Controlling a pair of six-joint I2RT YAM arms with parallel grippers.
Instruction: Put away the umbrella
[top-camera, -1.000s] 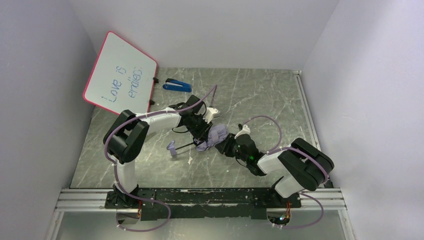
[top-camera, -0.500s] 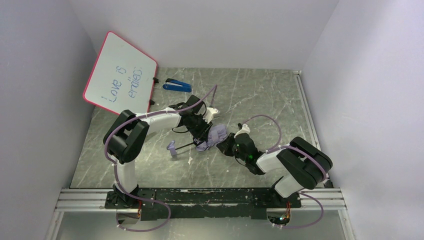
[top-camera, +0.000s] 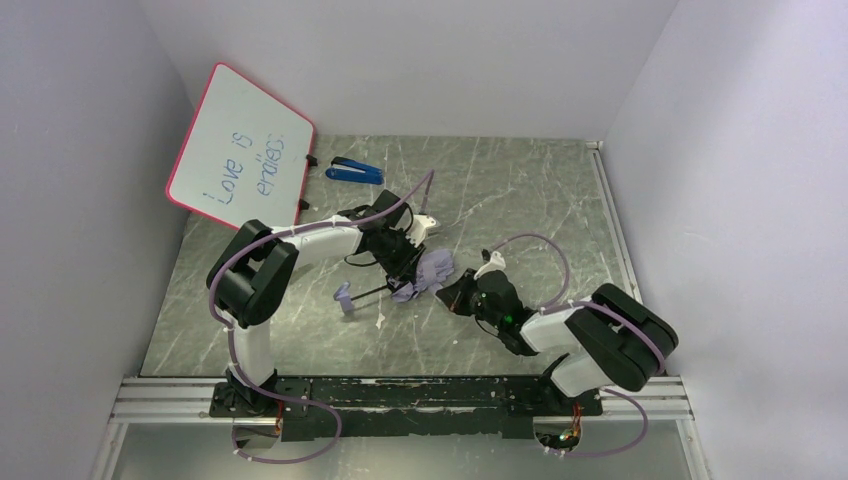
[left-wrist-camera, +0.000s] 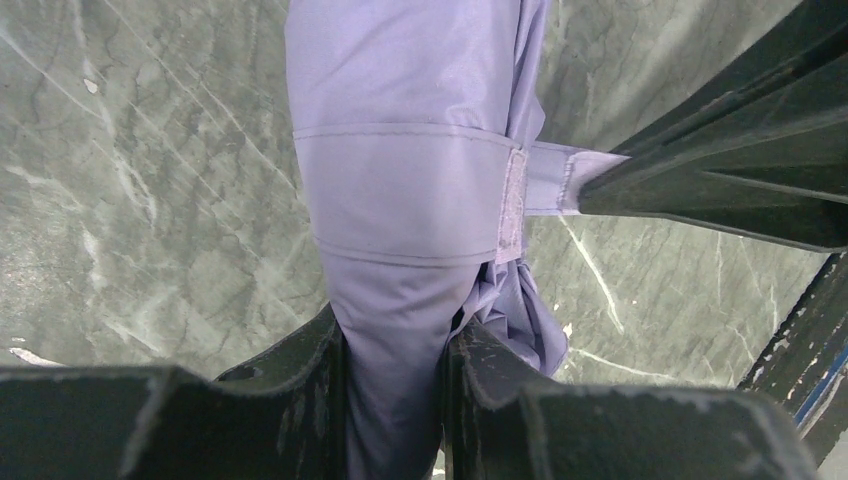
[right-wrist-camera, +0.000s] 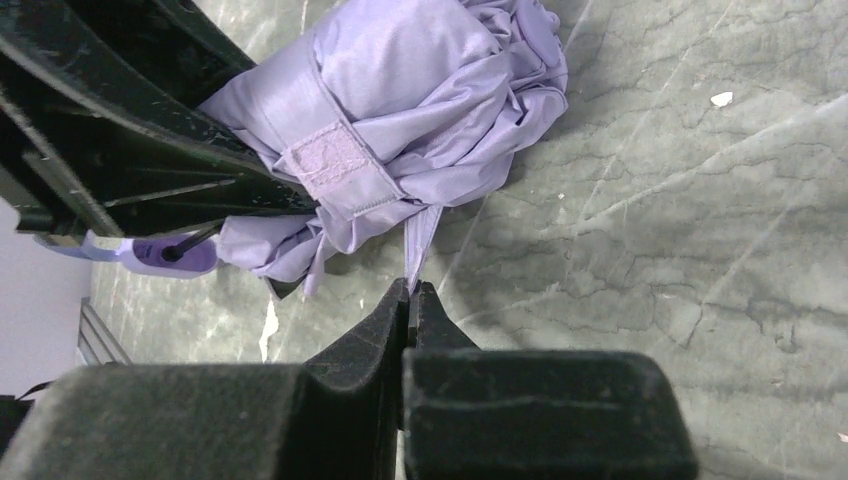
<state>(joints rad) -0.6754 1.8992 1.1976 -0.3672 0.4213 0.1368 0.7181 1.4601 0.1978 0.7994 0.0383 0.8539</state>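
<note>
Item: my right gripper (right-wrist-camera: 410, 300), jaws clenched at a thin lilac tab; whether it truly pinches it I cannot tell. My left gripper (left-wrist-camera: 395, 345) clamps the umbrella (top-camera: 430, 270), bundled at frame centre on the table (top-camera: 520, 190).

Step, I judge: fastening the strap (right-wrist-camera: 335, 165). Next, the tab needs drawing taut around the bundle.

Arms: left reaches in from lower left; right crouches low from lower right.
</note>
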